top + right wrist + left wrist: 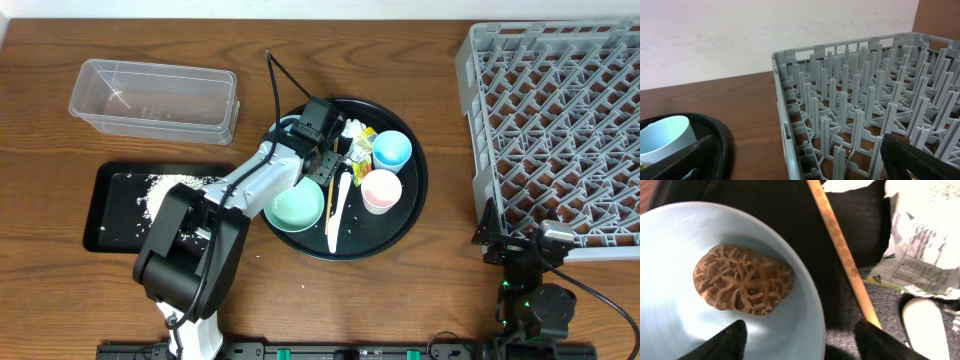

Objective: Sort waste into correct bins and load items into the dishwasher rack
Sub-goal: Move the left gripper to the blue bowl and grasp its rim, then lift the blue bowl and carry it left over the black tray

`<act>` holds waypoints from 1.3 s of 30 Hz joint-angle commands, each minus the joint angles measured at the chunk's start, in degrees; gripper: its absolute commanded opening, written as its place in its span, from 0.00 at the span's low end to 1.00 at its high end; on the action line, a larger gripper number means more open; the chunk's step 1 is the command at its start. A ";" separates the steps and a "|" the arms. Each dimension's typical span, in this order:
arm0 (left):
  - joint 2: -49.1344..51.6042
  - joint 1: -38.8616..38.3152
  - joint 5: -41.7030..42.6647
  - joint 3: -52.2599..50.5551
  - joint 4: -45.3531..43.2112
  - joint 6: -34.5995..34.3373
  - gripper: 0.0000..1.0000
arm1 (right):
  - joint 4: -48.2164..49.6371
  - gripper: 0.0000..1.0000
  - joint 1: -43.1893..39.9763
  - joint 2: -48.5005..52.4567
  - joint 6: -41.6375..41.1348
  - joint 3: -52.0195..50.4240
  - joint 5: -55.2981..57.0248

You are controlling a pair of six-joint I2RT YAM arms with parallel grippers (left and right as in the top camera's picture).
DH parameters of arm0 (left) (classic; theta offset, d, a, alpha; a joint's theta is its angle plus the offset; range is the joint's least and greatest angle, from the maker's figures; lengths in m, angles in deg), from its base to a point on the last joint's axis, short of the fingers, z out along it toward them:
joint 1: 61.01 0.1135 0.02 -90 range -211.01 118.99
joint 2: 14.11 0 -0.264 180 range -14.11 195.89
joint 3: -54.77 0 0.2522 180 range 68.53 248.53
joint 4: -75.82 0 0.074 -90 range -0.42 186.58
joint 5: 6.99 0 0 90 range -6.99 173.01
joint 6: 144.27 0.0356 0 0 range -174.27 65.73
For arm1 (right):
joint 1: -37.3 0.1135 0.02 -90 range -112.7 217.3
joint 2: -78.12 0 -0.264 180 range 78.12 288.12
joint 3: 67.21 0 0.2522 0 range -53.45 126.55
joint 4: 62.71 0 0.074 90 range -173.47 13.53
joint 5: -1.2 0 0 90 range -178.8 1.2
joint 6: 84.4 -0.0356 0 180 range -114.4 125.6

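Note:
My left gripper (802, 330) is open over the round black tray (415, 205). One finger is inside a light-blue small bowl (670, 255) and the other is outside its rim. A small brown food lump (742, 278) lies in that bowl. The wooden chopstick (840, 245), the wrapper (925, 245) and the white spoon (927, 325) lie to the right of the bowl. In the overhead view my left gripper (323, 152) hides most of the bowl. The mint-white bowl (295, 207), blue cup (392, 150) and pink-white cup (381, 190) stand on the tray. My right gripper (800, 170) is open and empty beside the grey rack (865, 125).
The clear tub (155, 100) stands at the back left. The shallow black tray (110, 215), in front of the tub, holds loose rice grains (165, 185). The rack (560, 130) fills the right side of the table. A crumpled tissue (350, 127) lies at the round tray's back.

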State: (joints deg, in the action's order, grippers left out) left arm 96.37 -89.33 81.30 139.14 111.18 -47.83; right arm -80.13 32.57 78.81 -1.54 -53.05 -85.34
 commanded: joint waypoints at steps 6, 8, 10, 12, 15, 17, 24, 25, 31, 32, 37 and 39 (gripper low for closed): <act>0.00 0.28 -3.93 1.16 -0.07 0.59 0.46 | -0.20 0.99 0.63 -0.42 0.55 -0.09 0.61; 0.00 0.28 -3.91 1.16 -0.07 0.59 0.37 | -0.20 0.99 0.63 -0.42 0.55 -0.09 0.61; 0.00 0.28 -3.93 1.16 -0.13 0.63 0.30 | -0.20 0.99 0.63 -0.42 0.55 -0.09 0.61; 0.00 0.28 -3.93 1.16 -0.48 0.61 0.21 | -0.20 0.99 0.63 -0.42 0.55 -0.09 0.61; -0.11 0.26 -3.91 1.16 -0.92 0.59 0.06 | -0.20 0.99 0.63 -0.42 0.55 -0.09 0.61; -0.44 0.26 -3.91 1.16 -1.03 0.59 0.06 | -0.20 0.99 0.63 -0.42 0.55 -0.09 0.61; -3.91 0.26 -3.87 1.16 -1.09 -0.46 0.06 | -0.20 0.99 0.63 -0.42 0.55 -0.09 0.61; -4.52 0.26 -3.89 1.16 -1.09 -0.90 0.06 | -0.20 0.99 0.63 -0.42 0.55 -0.09 0.61; -9.57 0.26 -3.26 1.16 0.22 -1.18 0.06 | -0.20 0.99 0.63 -0.42 0.55 -0.09 0.61; -10.73 0.26 -3.26 1.16 0.85 -1.53 0.06 | -0.20 0.99 0.63 -0.42 0.55 -0.09 0.61; -16.55 0.28 -3.26 1.16 4.02 -6.80 0.06 | -0.20 0.99 0.63 -0.42 0.55 -0.09 0.61; -19.58 0.28 -3.21 1.16 5.68 -9.70 0.06 | -0.20 0.99 0.63 -0.42 0.55 -0.09 0.61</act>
State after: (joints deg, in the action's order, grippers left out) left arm 81.03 -89.29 78.50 139.16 115.69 -52.38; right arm -80.13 32.57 78.81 -1.54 -53.05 -85.31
